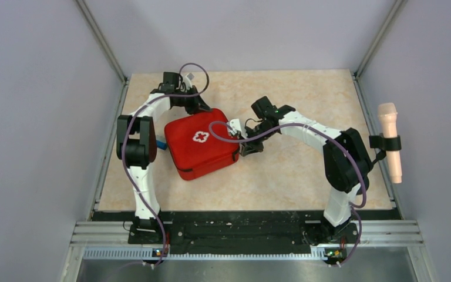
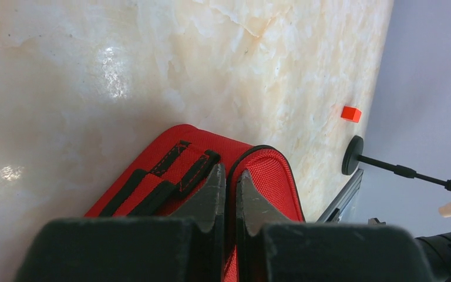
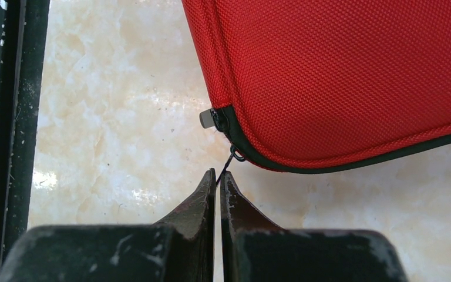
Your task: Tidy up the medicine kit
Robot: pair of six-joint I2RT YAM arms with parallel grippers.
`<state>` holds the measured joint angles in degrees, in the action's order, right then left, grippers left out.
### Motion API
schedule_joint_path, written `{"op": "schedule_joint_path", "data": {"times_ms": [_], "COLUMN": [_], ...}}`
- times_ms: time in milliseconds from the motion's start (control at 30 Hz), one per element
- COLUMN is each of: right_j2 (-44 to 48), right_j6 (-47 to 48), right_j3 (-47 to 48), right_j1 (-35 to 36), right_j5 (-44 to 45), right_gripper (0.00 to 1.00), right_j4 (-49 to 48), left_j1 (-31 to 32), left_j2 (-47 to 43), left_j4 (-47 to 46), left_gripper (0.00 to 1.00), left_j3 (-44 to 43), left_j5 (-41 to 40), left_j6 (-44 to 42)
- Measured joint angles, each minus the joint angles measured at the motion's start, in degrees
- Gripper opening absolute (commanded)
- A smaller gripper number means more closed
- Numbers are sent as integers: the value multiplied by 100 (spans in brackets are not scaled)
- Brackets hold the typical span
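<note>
The marble-patterned table (image 1: pixel 305 170) carries the medicine kit (image 1: pixel 197 154), which lies left of centre between the two arms. Its lid is down and the white cross faces up, so nothing of the inside shows. I judge the packing to be finished, or nearly so, with the closing of the case now in hand. The left gripper (image 2: pixel 229 174) is at the kit's far corner. Its jaws are drawn narrow with the red rim between them, beside the black-edged handle straps (image 2: pixel 152 188), and it seems to be pinning the case in place. The right gripper (image 3: pixel 218 176) is at the kit's right-hand corner. Its fingers are pressed almost together on the thin wire zip pull (image 3: pixel 229 160), which runs up to the zip slider (image 3: pixel 210 118) at the rounded corner. The black zip line runs on from the slider along one edge, but the pictures do not show how much of the zip is fastened. What looks left is to let go. A sliver of something blue (image 1: pixel 161 143) pokes out at the kit's left side, under the left arm, and a small orange-red block (image 2: pixel 350 113) lies well apart near the table's edge. Whether either belongs inside the kit I cannot tell.
</note>
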<state>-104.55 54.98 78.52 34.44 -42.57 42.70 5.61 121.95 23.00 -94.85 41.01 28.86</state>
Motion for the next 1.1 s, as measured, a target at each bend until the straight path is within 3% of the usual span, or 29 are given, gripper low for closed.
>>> {"op": "schedule_joint_path", "data": {"times_ms": [133, 167, 267, 333, 400, 433, 633, 833, 1100], "right_j2": [0, 0, -9, -9, 4, 35, 625, 966, 973], "right_j6": [57, 79, 74, -63, -258, -348, -1799, -3805, -4656], "right_j3": [2, 7, 52, 55, 55, 55, 114, 490, 789], "right_j1": [0, 0, 2, 24, 28, -4, -743, -1220, -1176], "right_j5": [-4, -2, 24, 81, 216, 267, 498, 2813, 4409], "right_gripper": [1, 6, 34, 67, 97, 99, 99, 99, 99], "right_j4": [9, 15, 96, 229, 302, 326, -39, -1386, -2218], "left_j1": [20, 22, 28, 44, 46, 46, -87, -380, -426], "left_j2": [0, 2, 2, 20, 46, 46, 24, -649, -2398], "left_j4": [-33, -33, -50, -111, -114, -94, 262, 782, 1001], "left_gripper": [0, 1, 34, 51, 89, 98, 99, 99, 99], "left_j3": [-7, -11, -24, -79, -199, -264, -800, -1005, -933], "left_j5": [-39, -42, -55, -297, -625, -780, -1379, -1508, -1703], "left_j6": [-2, -7, -79, -160, -387, -549, -1478, -2363, -3073]}}
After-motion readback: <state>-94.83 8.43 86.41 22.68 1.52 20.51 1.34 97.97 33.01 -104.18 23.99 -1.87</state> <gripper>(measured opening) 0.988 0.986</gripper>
